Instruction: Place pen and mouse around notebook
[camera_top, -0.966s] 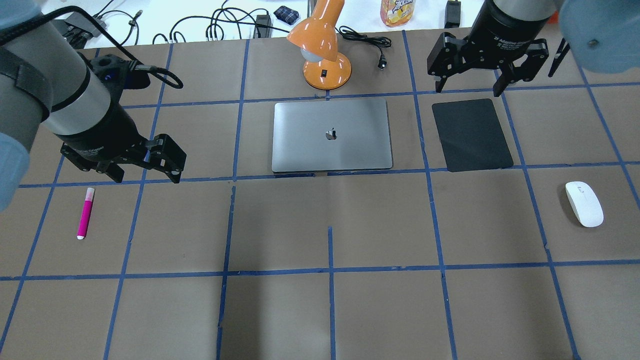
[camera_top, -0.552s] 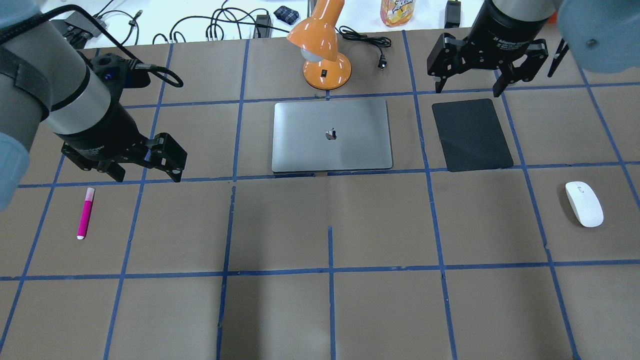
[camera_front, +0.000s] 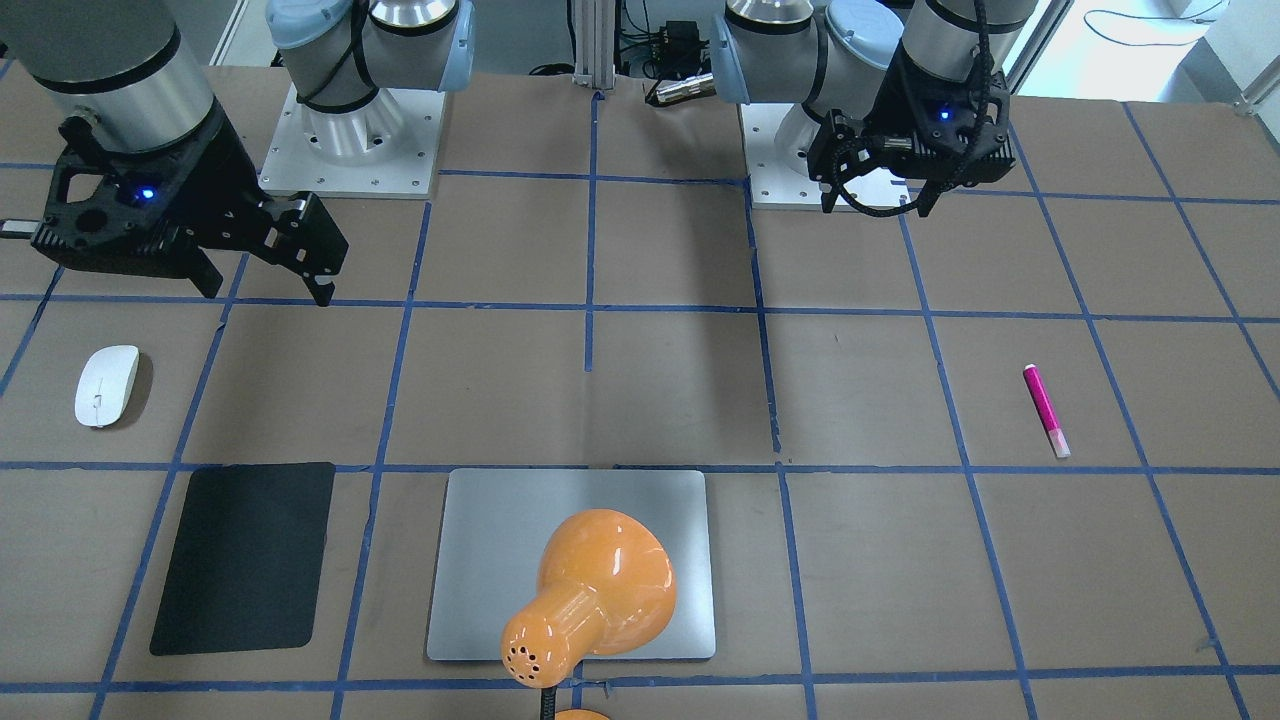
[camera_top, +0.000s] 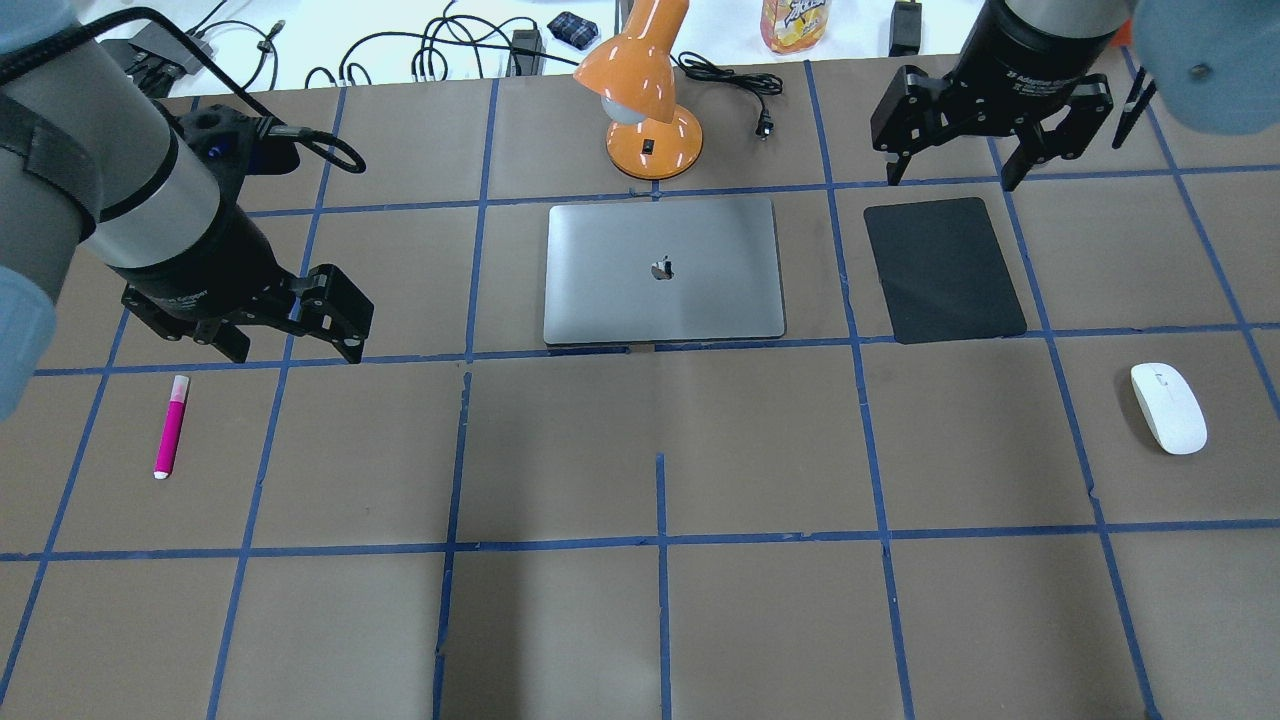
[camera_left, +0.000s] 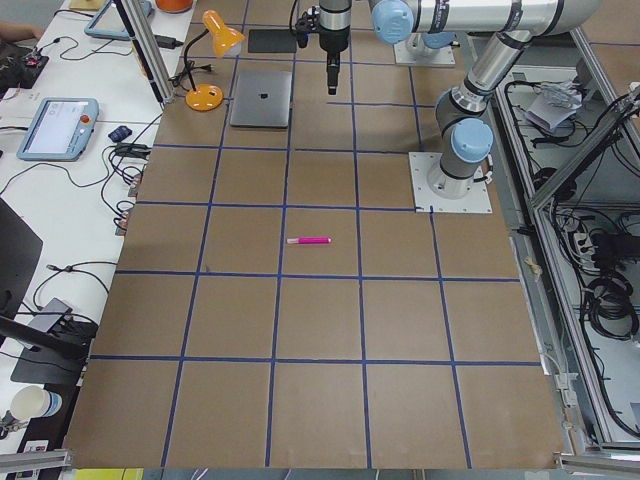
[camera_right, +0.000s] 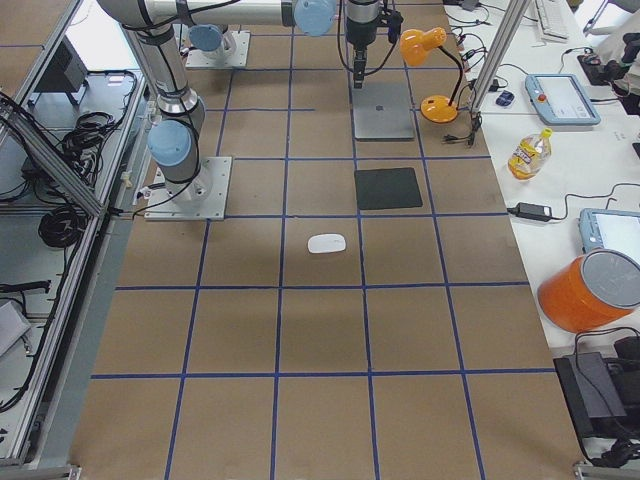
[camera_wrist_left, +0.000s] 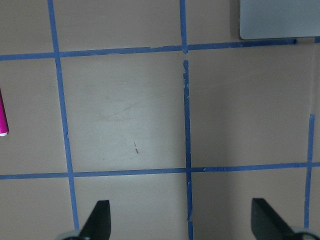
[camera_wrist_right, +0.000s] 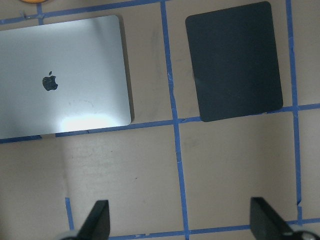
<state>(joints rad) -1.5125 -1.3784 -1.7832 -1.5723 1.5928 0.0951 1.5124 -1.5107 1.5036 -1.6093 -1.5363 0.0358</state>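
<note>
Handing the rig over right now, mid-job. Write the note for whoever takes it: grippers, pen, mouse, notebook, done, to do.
Left gripper: open, empty, hovering by the slim magenta-pink pen.
Right gripper: open, empty, hovering near the thin black mat.
Silver-grey metal notebook: closed, mid-table. Pen lies far to its left, flat white oval mouse far to its right, past the mat.
Done: nothing. To do: pick up both and set them beside the notebook.

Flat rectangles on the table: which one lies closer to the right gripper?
The black mat, close by the open right gripper; the silver logo-marked notebook lies farther off, mid-table.
</note>
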